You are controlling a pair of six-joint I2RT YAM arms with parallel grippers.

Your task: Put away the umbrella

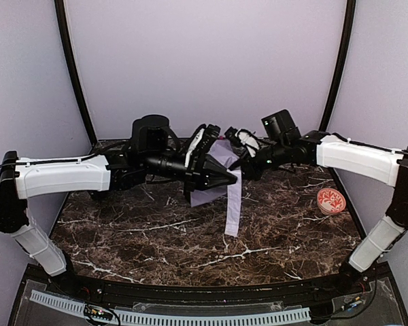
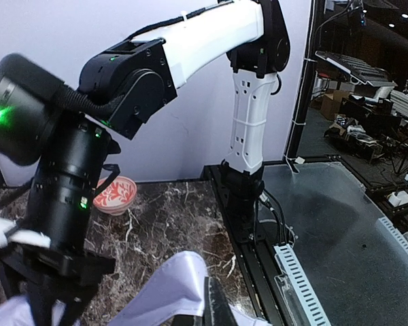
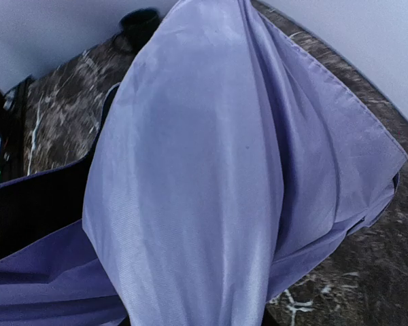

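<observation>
The umbrella (image 1: 222, 153) is held above the middle of the table, between my two grippers. Its pale lavender fabric is loose, with black lining showing, and a long strip (image 1: 233, 207) hangs down above the table. My left gripper (image 1: 214, 173) comes in from the left and is shut on the umbrella. In the left wrist view, lavender fabric (image 2: 166, 285) lies against a black fingertip (image 2: 221, 307). My right gripper (image 1: 248, 155) presses into the umbrella from the right. In the right wrist view the fabric (image 3: 211, 170) fills the frame and hides the fingers.
A small red-and-white patterned bowl (image 1: 331, 200) sits near the right edge of the dark marble table (image 1: 156, 238); it also shows in the left wrist view (image 2: 115, 195). Curved black poles and white walls stand behind. A slotted rail runs along the near edge.
</observation>
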